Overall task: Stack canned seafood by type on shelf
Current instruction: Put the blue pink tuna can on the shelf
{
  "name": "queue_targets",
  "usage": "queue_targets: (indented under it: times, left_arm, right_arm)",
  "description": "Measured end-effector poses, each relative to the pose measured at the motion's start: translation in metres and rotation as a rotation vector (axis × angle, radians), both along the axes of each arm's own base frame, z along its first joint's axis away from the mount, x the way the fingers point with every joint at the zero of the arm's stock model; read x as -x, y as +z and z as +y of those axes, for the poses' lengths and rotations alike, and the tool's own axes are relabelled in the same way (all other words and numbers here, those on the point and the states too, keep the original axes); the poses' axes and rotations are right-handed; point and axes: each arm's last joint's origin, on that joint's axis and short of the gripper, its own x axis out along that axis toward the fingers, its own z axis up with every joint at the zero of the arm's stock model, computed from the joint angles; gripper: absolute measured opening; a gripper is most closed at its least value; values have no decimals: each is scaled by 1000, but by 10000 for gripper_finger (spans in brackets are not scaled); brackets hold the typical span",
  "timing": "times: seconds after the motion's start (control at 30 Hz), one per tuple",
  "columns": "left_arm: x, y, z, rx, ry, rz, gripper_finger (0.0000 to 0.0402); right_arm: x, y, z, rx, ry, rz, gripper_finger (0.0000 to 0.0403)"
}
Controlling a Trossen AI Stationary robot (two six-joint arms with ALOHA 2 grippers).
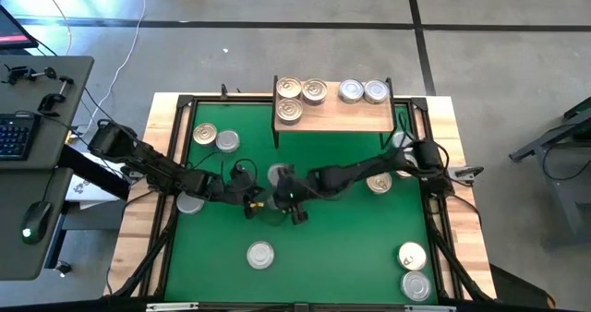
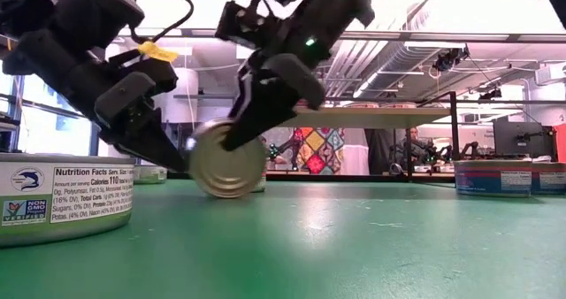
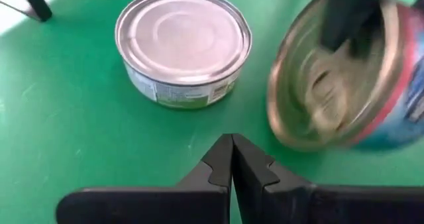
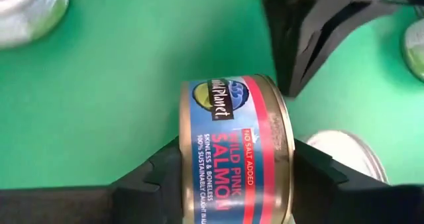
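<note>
At the middle of the large green mat [image 1: 351, 257] covering the counter, we find the right gripper [image 4: 232, 174] with its jaws set on either side of a round, flat metal tin with a blue-and-red salmon label [image 4: 238, 144]. The tin stands on its edge, touching the mat in the low view; the jaws lie against its two flat faces. The left gripper [image 3: 232, 161] sits just beside that tin with its jaws pressed together, holding nothing. A second tin with a plain silver-grey lid [image 3: 182, 45] lies flat on the mat near the left gripper. The small light-wood shelf on thin black legs [image 1: 332, 118] stands at the far edge of the mat. On it we count three golden-lidded tins [image 1: 300, 98] grouped at one end and two silver-lidded tins [image 1: 362, 92] side by side at the other. Further tins lie scattered on the mat, some in close pairs.
</note>
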Motion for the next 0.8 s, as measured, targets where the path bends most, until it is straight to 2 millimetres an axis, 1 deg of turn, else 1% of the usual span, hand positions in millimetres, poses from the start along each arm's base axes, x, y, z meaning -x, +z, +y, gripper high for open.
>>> queue_targets:
  times: [0.1, 0.17, 0.23, 0.33, 0.4, 0.47, 0.57, 0.73, 0.8]
  left_arm:
    - [2, 0, -6, -4, 12, -13, 0]
    - [3, 1, -10, -19, 6, -20, 0]
    - [4, 1, -14, -36, 9, -34, 0]
    - [5, 2, -17, -62, 21, -47, 0]
    - [6, 2, -18, -75, 27, -54, 0]
    - [6, 3, -19, -82, 32, -60, 0]
    - [6, 3, -19, -88, 37, -63, 0]
    - [6, 3, -18, -100, 49, -66, 0]
    - [6, 3, -18, -105, 55, -68, 0]
  right_arm:
    - [18, 8, 23, 190, -21, 61, 181]
    - [32, 19, 34, 317, -40, 87, 181]
    - [45, 40, 38, 414, -80, 67, 181]
    - [63, 73, 32, 545, -159, 33, 181]
    - [74, 89, 24, 657, -222, 27, 181]
    - [83, 107, 11, 752, -296, 10, 181]
    - [89, 124, -16, 786, -375, 9, 181]
    - [82, 122, -63, 782, -423, 89, 181]
    - [80, 123, -80, 759, -455, 86, 181]
